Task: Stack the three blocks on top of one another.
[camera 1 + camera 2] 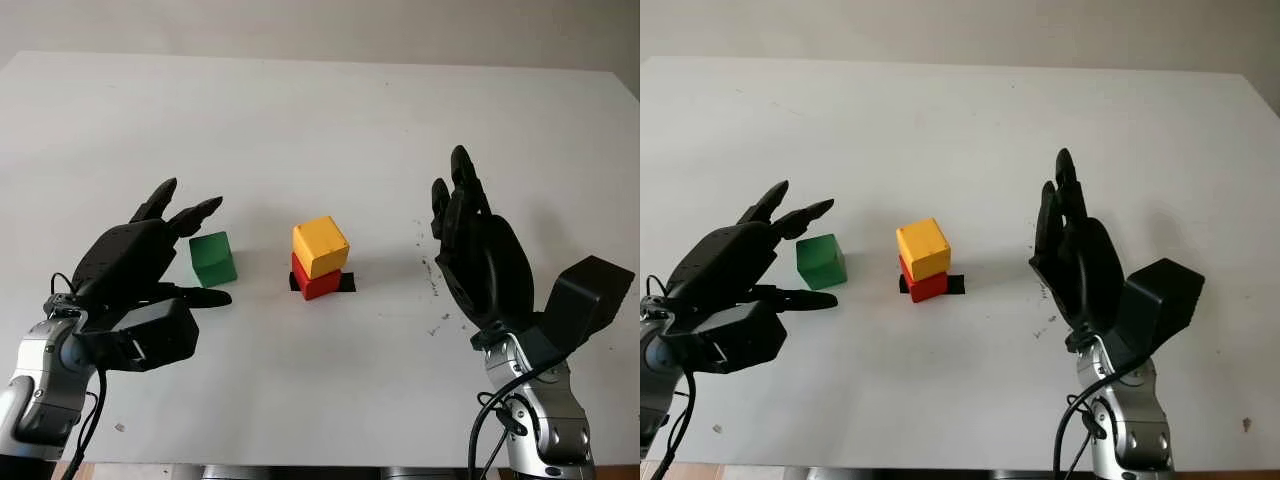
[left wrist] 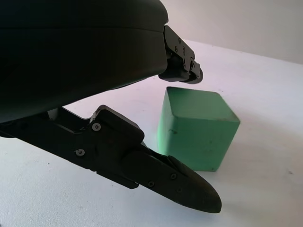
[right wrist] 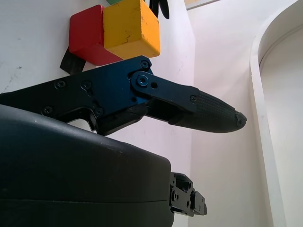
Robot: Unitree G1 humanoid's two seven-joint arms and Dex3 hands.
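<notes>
- White bench (image 1: 320,120) carries three small wooden-looking cubes, all near its middle.
- Yellow cube block (image 1: 320,246) sits on top of the red cube block (image 1: 318,281), slightly twisted relative to it; yellow overhangs a bit.
- Red block stands on a small black tape mark (image 1: 345,283) on the bench.
- Green cube block (image 1: 213,258) stands alone on the bench, left of the two-block stack, near it but apart, not touching.
- Left black three-finger hand (image 1: 140,262) is at the left, just beside the green block; fingers open, holding nothing.
- Two upper fingers (image 1: 196,216) reach over the far-left side of the green block, the lower finger is held above the bench at its near side; the block sits between them, and contact cannot be confirmed.
- Left wrist view: green block (image 2: 196,127) between the lower finger (image 2: 161,177) and an upper fingertip, a gap visible only at the upper fingertip.
- Right black three-finger hand (image 1: 478,252) is at the right, well apart from the stack, raised with palm facing left; fingers open, holding nothing.
- Right wrist view: yellow-on-red stack (image 3: 113,33) beyond an outstretched finger (image 3: 189,106).
</notes>
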